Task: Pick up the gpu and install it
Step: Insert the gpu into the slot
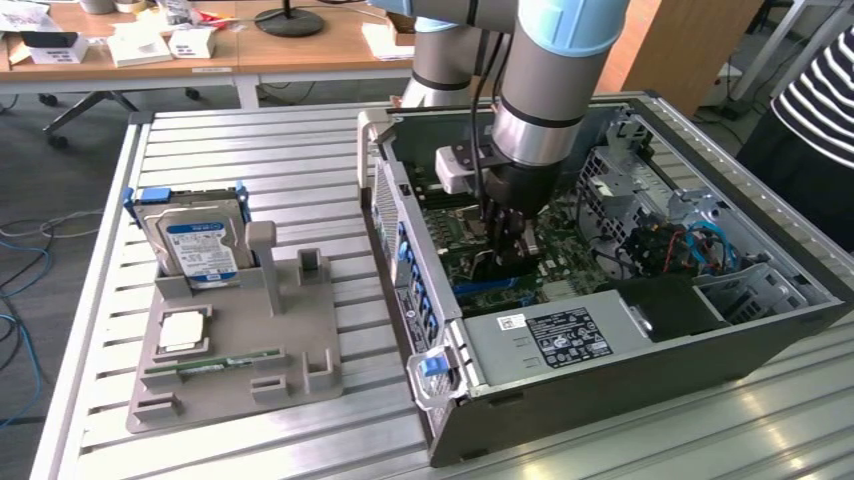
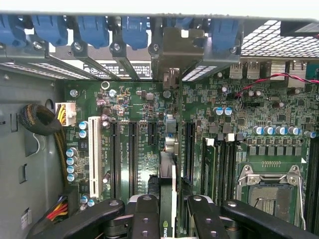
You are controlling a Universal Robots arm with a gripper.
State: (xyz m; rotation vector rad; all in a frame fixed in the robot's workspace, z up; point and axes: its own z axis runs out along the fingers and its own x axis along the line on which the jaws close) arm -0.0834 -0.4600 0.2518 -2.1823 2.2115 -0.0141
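Observation:
The gpu shows edge-on in the wrist view as a thin card standing over the green motherboard, between the long black expansion slots. Its silver bracket reaches up to the rear slot openings with the blue clips. My gripper is shut on the card, with one black finger on each side of it. In the exterior view my gripper is down inside the open computer case, just above the motherboard, and the card is mostly hidden behind the fingers.
A grey fixture at the exterior view's left holds a blue-labelled hard drive, a processor and a green memory stick. The power supply fills the case's near corner. A person's striped sleeve is at the exterior view's right.

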